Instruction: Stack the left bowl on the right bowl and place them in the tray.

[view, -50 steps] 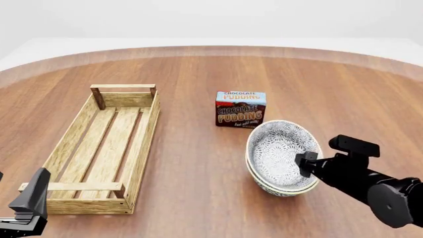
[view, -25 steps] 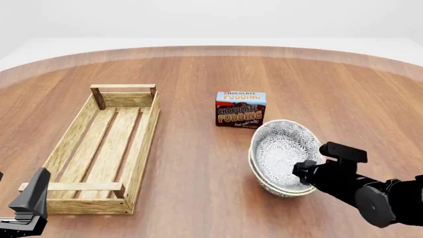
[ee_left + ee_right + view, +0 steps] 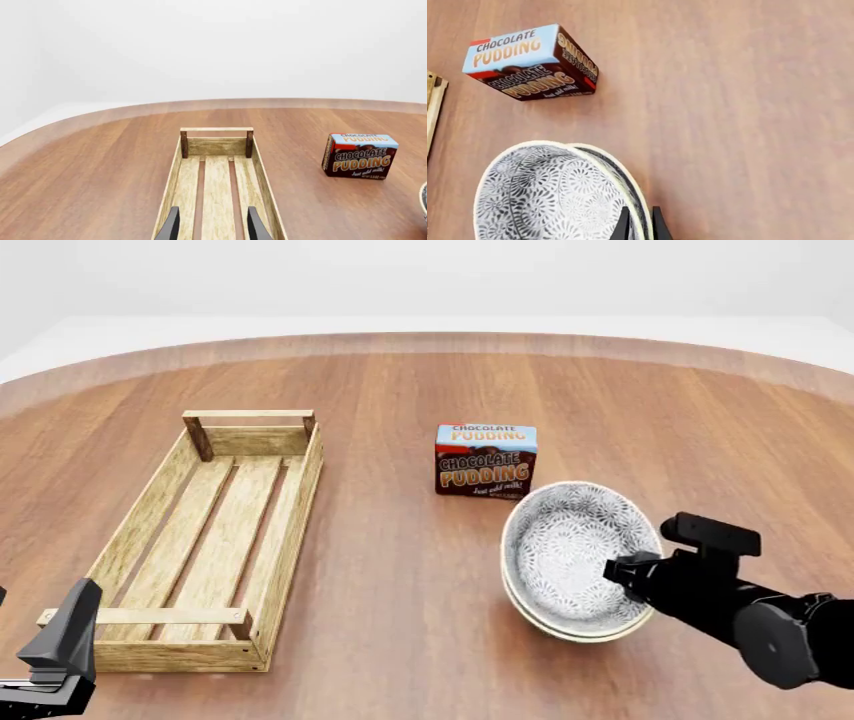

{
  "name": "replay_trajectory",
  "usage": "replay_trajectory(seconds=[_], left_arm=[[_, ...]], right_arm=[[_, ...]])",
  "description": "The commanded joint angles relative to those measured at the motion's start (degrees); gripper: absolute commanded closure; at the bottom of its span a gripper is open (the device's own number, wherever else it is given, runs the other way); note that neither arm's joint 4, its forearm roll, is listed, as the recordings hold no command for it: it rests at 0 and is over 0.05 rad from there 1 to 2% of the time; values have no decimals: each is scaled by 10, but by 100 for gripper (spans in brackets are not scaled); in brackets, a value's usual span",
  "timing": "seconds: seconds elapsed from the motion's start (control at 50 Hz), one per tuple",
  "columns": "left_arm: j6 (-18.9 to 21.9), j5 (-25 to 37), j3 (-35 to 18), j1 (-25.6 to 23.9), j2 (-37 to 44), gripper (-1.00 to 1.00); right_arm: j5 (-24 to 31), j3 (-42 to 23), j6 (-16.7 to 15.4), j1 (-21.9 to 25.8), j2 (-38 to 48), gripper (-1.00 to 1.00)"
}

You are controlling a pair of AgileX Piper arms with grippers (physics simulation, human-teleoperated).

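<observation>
Two patterned grey-white bowls (image 3: 571, 558) sit nested right of centre, tilted with their opening turned toward the tray. My right gripper (image 3: 625, 576) is shut on their right rim; in the right wrist view its dark fingers (image 3: 623, 226) pinch the rim of the bowls (image 3: 554, 195). I cannot tell whether the stack touches the table. The long light-wood tray (image 3: 214, 530) lies at the left with nothing in it. At the near left corner my left gripper (image 3: 74, 625) hangs open, just short of the tray's near end; the left wrist view looks down the tray (image 3: 217, 175) between its fingers (image 3: 171, 227).
A chocolate pudding box (image 3: 485, 460) stands just behind the bowls, between them and the tray's far end, also seen as the pudding box (image 3: 530, 62) and the pudding box (image 3: 359, 156). The wooden table's curved far edge (image 3: 427, 340) runs across the back.
My right gripper dipped and came back up a little with the bowls' rim in it, and the nested bowls tilted slightly. The left arm, tray and box stayed put.
</observation>
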Motion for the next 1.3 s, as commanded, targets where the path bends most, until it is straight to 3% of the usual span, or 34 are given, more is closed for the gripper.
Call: replay_trajectory(seconds=[0.02,0.26,0.52,1.18,1.3], left_arm=[[0,0,0,0,0,-100],[0,0,0,0,0,-100],[0,0,0,0,0,-100],[0,0,0,0,0,-100],[0,0,0,0,0,-100]], right_arm=[[52,-18,-4,-4,-60,100],[143,-63,-1,20,-167,100],[259,-202,-21,45,-210,100],[297,-550,-29,178,25,100],[315,-654,-31,210,111,100]])
